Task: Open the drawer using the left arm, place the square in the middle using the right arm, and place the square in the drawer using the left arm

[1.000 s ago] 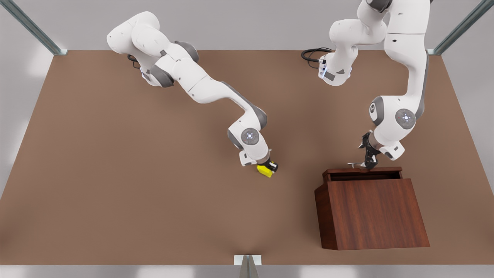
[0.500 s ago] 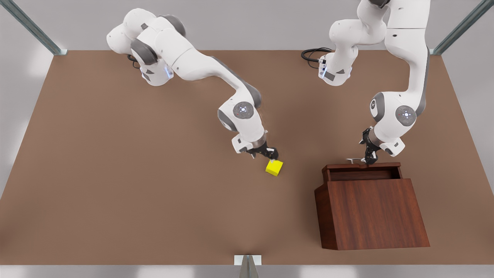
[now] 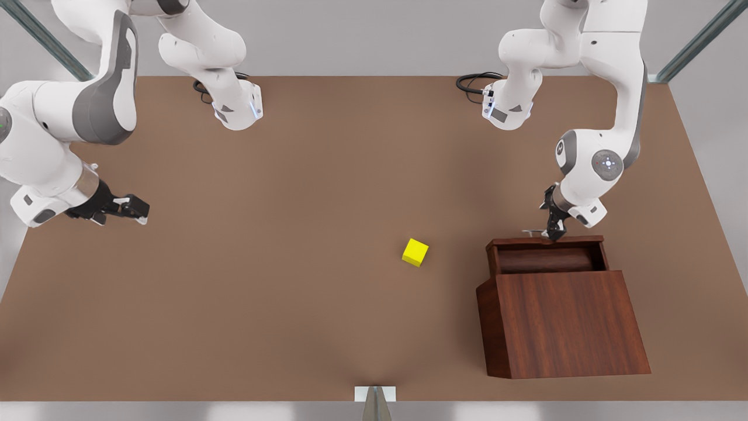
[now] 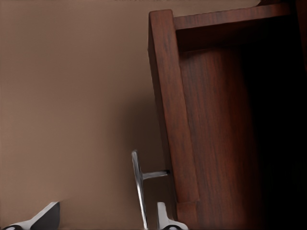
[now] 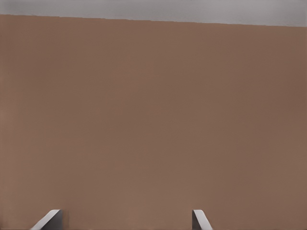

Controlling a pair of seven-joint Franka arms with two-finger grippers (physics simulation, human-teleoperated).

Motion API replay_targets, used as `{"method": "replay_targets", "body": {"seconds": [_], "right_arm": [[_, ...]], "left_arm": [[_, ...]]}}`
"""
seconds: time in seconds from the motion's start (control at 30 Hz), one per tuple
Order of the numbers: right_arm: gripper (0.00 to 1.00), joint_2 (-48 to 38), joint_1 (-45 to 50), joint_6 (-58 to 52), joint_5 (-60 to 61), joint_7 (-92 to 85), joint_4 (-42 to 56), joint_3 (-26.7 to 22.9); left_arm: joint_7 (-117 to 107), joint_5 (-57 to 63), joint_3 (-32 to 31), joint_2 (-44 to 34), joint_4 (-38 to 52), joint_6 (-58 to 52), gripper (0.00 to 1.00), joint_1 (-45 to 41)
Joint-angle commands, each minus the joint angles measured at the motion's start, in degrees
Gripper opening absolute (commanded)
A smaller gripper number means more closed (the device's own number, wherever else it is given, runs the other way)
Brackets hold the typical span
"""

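**Yellow cube alone on the table, drawer partly out**

Near the middle of the plain matte brown table (image 3: 245,304), the small bright yellow cube (image 3: 415,252) sits by itself, touched by neither arm. It lies toward the front view's left of the big dark reddish-brown wooden cabinet (image 3: 564,324), apart from it.

The cabinet's shallow wood-grain drawer (image 3: 546,257) is pulled partly out at the far side, its hollow open to view from above. At the drawer's front edge runs the thin silver bar handle (image 4: 139,189). The left end effector (image 3: 553,229), a small black two-finger gripper on the white arm at the front view's right, is down at this handle. In the left wrist view its two light fingertips (image 4: 165,218) stand wide apart, one on each side of the bar (whether either touches the metal cannot be told).

The right end effector (image 3: 131,207), the same black two-finger kind, hangs above the table at the front view's far left, well apart from the cube and the cabinet. Its arm waits there. In the right wrist view its fingertips (image 5: 199,219) stand wide apart over bare brown table, with nothing between them.
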Motion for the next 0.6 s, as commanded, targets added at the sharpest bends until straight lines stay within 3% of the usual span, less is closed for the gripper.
{"method": "replay_targets", "body": {"seconds": [0.0,0.07,0.43,0.57], "right_arm": [[1.0,0.0,-0.4,-0.1,-0.2,0.1,0.0,0.0],[1.0,-0.3,-1.0,-3.9,-0.6,0.0,-0.1,-0.1],[1.0,0.4,-1.2,-1.9,0.1,0.2,3.7,-0.4],[1.0,0.4,-0.6,-1.9,-0.5,0.2,3.9,-0.2]], "left_arm": [[0.0,0.0,0.0,-0.2,0.0,-0.1,1.0,0.1],[0.0,0.0,0.0,-0.8,-0.8,-0.1,1.0,-0.2],[-1.3,0.0,0.0,-4.4,-3.7,-0.4,1.0,-1.7],[-0.7,0.0,0.0,-11.9,-3.4,-7.2,1.0,-3.8]]}}
